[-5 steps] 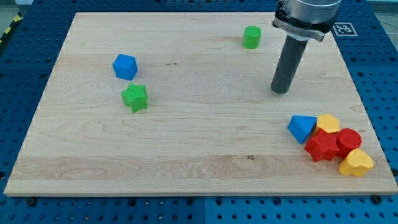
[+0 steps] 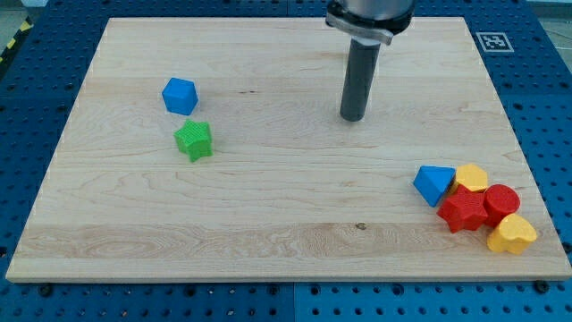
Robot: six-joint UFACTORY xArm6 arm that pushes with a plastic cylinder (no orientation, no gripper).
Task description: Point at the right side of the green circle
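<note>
The green circle does not show; my dark rod stands across the spot near the view's top where it would lie. My tip rests on the wooden board, right of centre in the upper half. It is far to the right of the blue cube and the green star, and up and left of the block cluster at the view's lower right.
A tight cluster sits at the board's lower right: a blue triangle, a yellow hexagon, a red star, a red cylinder and a yellow heart. A blue pegboard table surrounds the board.
My rod has moved to the view's left and slightly up. It now covers the green circle, which showed to its left before. No block has visibly moved.
</note>
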